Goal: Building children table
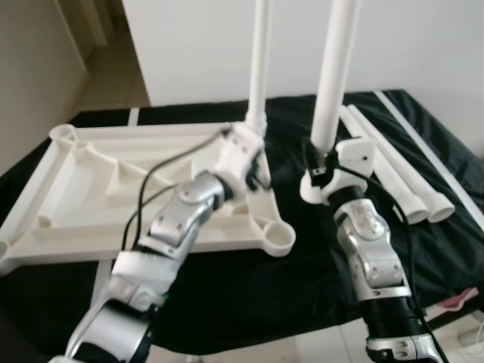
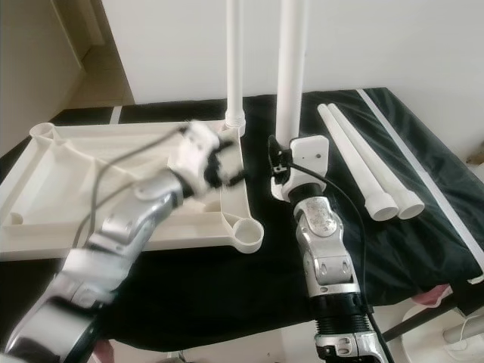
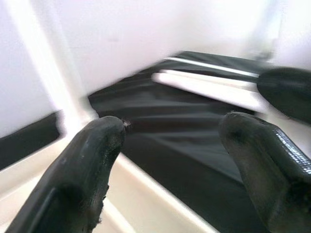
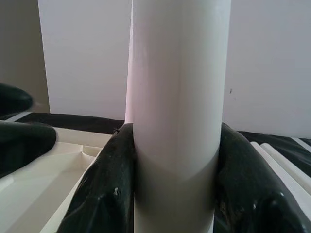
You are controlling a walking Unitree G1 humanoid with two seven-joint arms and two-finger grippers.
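A white plastic tabletop [image 1: 151,243] lies upside down on a black-covered surface. One white leg [image 1: 259,68] stands upright in its far right corner socket. My left gripper [image 1: 253,175] hovers open at that corner, close to the leg's base, with nothing between its fingers [image 3: 92,160]. My right gripper [image 1: 321,162] is shut on a second white leg [image 1: 333,76] and holds it upright, its foot in the air just right of the tabletop. In the right wrist view the fingers [image 4: 112,184] clasp the leg [image 4: 177,97] on both sides.
Two more white legs [image 1: 397,178] lie side by side on the black cover [image 1: 249,295] at the right. The tabletop's near right corner socket [image 1: 278,239] is open. A white wall stands behind; the cover's front edge is near my arms.
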